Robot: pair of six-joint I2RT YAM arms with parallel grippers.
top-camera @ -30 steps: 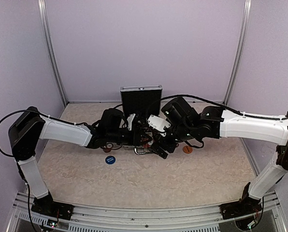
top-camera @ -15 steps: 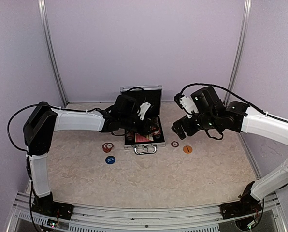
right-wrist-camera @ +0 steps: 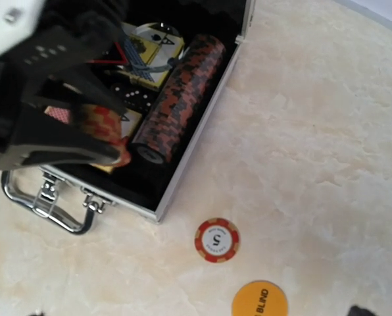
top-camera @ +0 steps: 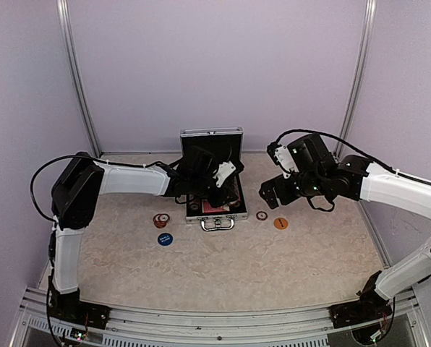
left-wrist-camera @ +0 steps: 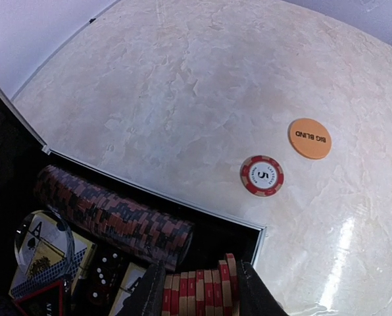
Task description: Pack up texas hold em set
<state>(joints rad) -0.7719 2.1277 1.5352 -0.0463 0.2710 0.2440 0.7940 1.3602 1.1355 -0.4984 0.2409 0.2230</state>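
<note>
Your left gripper (left-wrist-camera: pixel 199 282) hangs over the open silver case (top-camera: pixel 210 133) at the far middle of the table (top-camera: pixel 223 275), its fingers clamped on a short stack of red-and-yellow chips (left-wrist-camera: pixel 202 299) poised just above the near right corner of the black lining. Inside, a long roll of dark red chips (left-wrist-camera: pixel 117 220) already lies along the right wall, with black dice (left-wrist-camera: pixel 104 270) and a face-up ace card (right-wrist-camera: pixel 150 74) beside it. Your right gripper (top-camera: pixel 270 194) hovers just right of the case with its jaws wide apart and nothing between them.

By the look of things you are past the halfway mark. Left to collect: a single red chip (right-wrist-camera: pixel 217 239) and the orange Big Blind button (right-wrist-camera: pixel 260 301) on the table right of the case, a small pile of chips (top-camera: pixel 160 219) and a blue button (top-camera: pixel 165 239) to its left. The lid stands upright and has yet to be shut
</note>
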